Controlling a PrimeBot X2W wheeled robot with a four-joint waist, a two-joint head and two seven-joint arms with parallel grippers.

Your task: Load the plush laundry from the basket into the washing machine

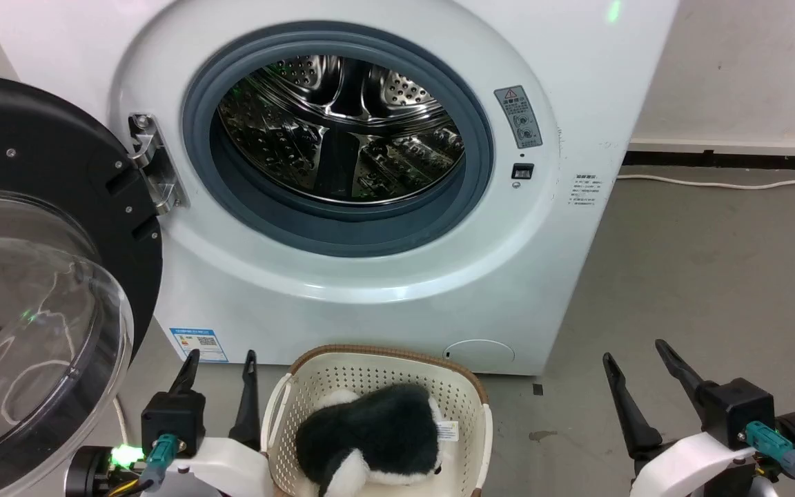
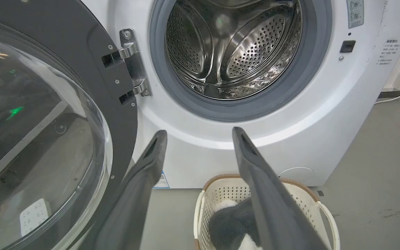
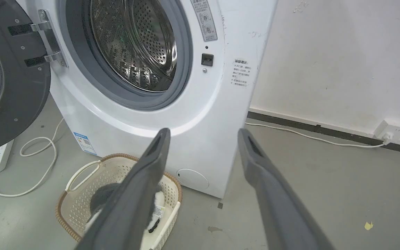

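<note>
Plush laundry (image 1: 370,435) lies in basket (image 1: 387,352) on floor (image 1: 715,276), directly before washing machine (image 1: 342,283). Door (image 1: 59,172) swung wide, exposing drum (image 1: 342,131) for loading. Left tool (image 1: 222,359) and right tool (image 1: 633,352) both released, holding nothing, flanking basket. Pick not yet begun.

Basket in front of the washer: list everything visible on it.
Small cream-white plastic basket, perforated walls, brown woven-look rim, a white loop handle on each side. It stands upright on the grey floor close before the washing machine, below its open mouth. A black-and-white plush toy lies inside, covering most of its bottom.
</note>
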